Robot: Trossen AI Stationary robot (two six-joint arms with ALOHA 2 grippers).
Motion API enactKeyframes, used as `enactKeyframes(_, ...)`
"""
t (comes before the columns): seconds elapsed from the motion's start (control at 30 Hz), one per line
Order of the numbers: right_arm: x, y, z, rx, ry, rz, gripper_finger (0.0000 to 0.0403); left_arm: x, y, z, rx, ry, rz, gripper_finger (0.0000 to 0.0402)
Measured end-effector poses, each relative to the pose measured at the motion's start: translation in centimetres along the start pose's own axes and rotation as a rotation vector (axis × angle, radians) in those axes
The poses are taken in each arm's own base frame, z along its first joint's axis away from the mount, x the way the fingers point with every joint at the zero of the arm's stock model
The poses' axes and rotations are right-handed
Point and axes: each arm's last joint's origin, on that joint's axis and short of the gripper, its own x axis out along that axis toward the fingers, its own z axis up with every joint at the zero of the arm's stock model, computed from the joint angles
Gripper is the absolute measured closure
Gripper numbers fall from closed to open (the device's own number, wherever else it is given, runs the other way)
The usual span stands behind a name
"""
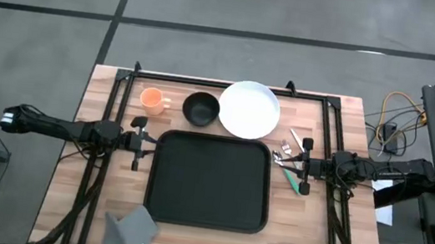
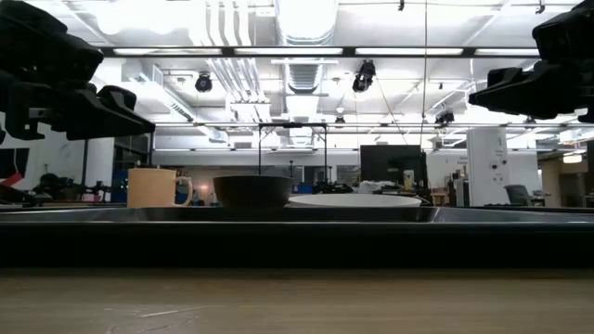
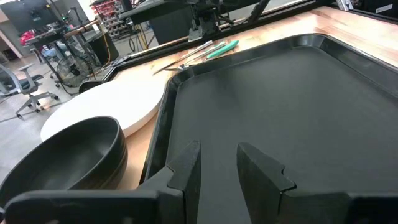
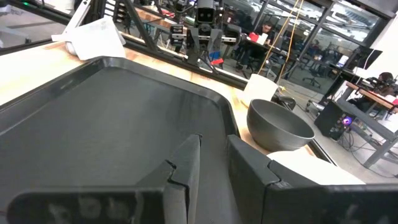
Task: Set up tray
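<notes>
Both arms are stretched level above the table, one on each side of the tray (image 1: 210,182). The left gripper (image 1: 141,141) is held just off the tray's left edge, pointed inward across it, its two fingers (image 3: 186,165) kept slightly apart with a narrow gap between them. The right gripper (image 1: 303,165) is held just off the tray's right edge, facing the left one, its fingers (image 4: 186,158) likewise parted by a narrow gap. Nothing is gripped by either.
</notes>
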Motion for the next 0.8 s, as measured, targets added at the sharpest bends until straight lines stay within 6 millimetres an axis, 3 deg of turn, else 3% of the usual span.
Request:
enactKeyframes(0.63, 0.0, 0.0, 0.01, 0.0, -0.001, 0.0, 0.0335, 0.0, 0.0, 0.0, 0.0, 0.0, 0.0, 0.0317)
enactKeyframes(0.8, 0.0, 0.0, 0.0, 0.0, 0.0, 0.0, 0.0335, 0.01, -0.01, -0.02, 0.105, 0.002, -0.002, 0.0317)
